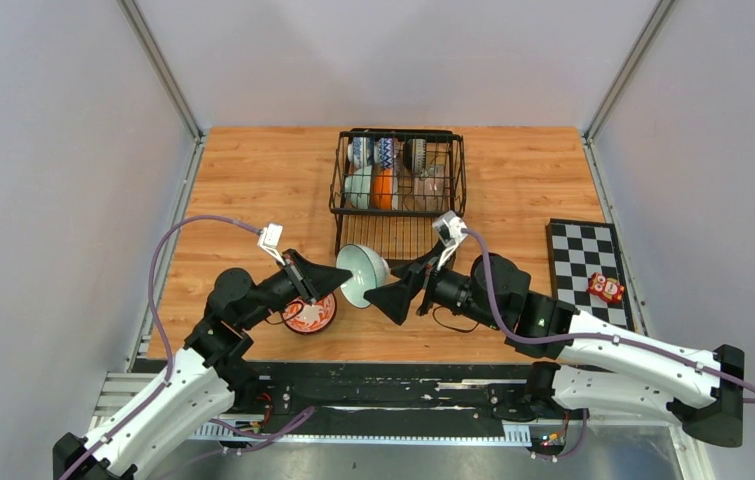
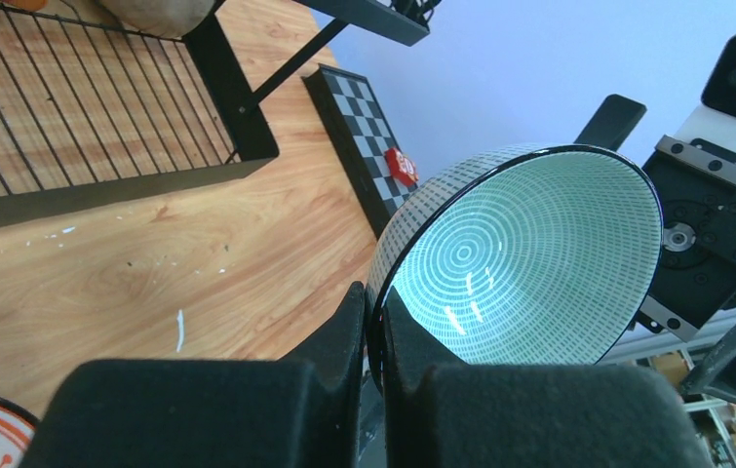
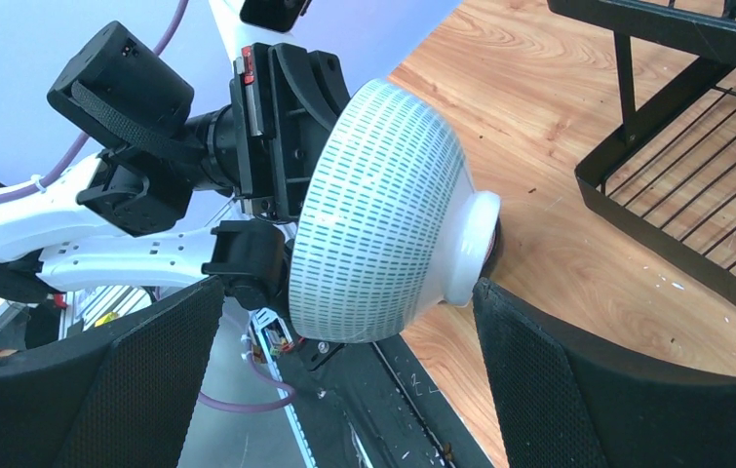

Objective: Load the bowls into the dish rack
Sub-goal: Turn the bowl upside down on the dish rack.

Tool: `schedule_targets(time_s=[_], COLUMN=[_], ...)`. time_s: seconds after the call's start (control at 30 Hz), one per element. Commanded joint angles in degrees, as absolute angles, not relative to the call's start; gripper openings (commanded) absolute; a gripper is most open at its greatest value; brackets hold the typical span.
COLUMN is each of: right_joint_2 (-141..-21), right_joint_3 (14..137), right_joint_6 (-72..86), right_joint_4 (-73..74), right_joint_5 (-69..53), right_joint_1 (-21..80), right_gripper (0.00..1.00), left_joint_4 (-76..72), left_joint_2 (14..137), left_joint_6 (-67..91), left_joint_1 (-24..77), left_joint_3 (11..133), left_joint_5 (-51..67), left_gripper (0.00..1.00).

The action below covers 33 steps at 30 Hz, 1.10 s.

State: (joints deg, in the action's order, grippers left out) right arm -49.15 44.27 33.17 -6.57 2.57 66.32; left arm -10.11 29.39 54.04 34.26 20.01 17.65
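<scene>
- The left gripper [image 1: 321,282] reaches in from the left, and its jaws are pinched tight on the rim of the pale green bowl [image 1: 364,272].
- The bowl is held up off the table [image 1: 253,190], tipped on its side, just in front of the dish rack [image 1: 398,222].
- The right gripper [image 1: 391,297] comes in from the right with its jaws spread wide. The bowl's underside sits between them.
- The right wrist view shows the bowl's foot [image 3: 471,246] close by the right-hand finger [image 3: 588,390]. I can't tell if they touch.
- Below the left gripper, a red-and-white bowl [image 1: 310,314] sits on the wood.
- The rack's back section already holds bowls. There's an orange bowl [image 1: 383,187], a pale one [image 1: 358,187] beside it, and patterned ones [image 1: 385,150] behind.
- Off to the right is a checkered board [image 1: 585,262] with a small red object [image 1: 606,288] on it, close to the right arm.
- The left wrist view looks into the bowl [image 2: 529,263], with fine rings of dashes on pale green and a dark rim. A finger [image 2: 329,380] presses on each side of that rim.
- The right wrist view gives the outside instead: the bowl's white wall [image 3: 383,229] is striped with green dashes, and the left gripper [image 3: 286,117] sits behind it.
- The top view shows neither pattern clearly.
</scene>
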Motion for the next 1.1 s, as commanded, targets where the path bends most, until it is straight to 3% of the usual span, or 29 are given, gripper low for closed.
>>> schedule_targets(time_s=[0.0, 0.73, 1.07], right_joint_2=[-49.71, -49.63, -50.75], right_joint_3=[44.78, 44.38, 44.47], right_joint_6=[33.34, 32.74, 33.25], right_joint_4=[-9.02, -13.75, -14.71], right_joint_5=[1.37, -2.37, -1.00], right_joint_1=[65.68, 65.73, 65.74], right_gripper=[1.00, 0.86, 0.87], left_joint_4=[-19.26, -21.79, -22.25], left_joint_2=[27.89, 28.21, 28.19], left_joint_6=[56.82, 58.13, 58.02], left_joint_1=[34.54, 34.47, 34.52], left_joint_3=[19.48, 18.51, 17.94], left_joint_5=[18.97, 19.67, 19.95], left_gripper=[0.00, 0.00, 0.00])
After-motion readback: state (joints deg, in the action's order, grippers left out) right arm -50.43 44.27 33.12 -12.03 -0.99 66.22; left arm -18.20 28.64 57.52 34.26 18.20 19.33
